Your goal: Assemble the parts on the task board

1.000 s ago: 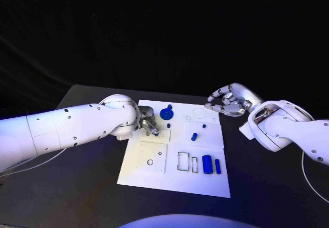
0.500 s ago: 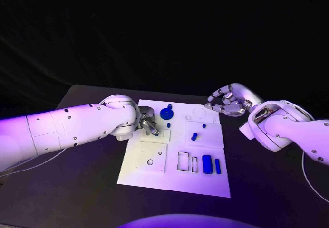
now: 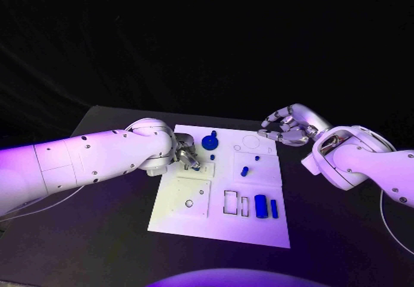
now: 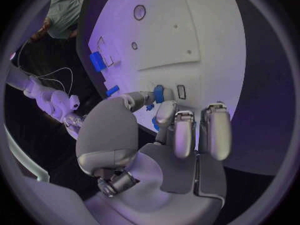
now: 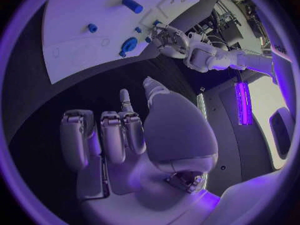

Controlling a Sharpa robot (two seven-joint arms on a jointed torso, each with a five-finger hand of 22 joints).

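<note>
The white task board (image 3: 181,224) lies mid-table. My left hand (image 3: 185,157) hovers low over the board's left part and pinches a small blue part (image 4: 159,92) between thumb and a finger, beside a small rectangular slot (image 4: 181,91). On the board sit a round blue knob (image 3: 210,142), small blue pegs (image 3: 244,171), and a thick blue cylinder (image 3: 261,207) with a thinner one (image 3: 274,208). My right hand (image 3: 289,129) hangs off the board's far right corner, fingers curled in, holding nothing. The right wrist view shows the board (image 5: 75,60) and knob (image 5: 129,45).
Open rectangular slots (image 3: 230,202) lie left of the blue cylinders, and a round hole (image 3: 189,204) sits in the near-left panel. Black table (image 3: 103,239) surrounds the board on all sides.
My left hand's fingers have stayed in place over the slot. The right hand and the loose parts have stayed put.
</note>
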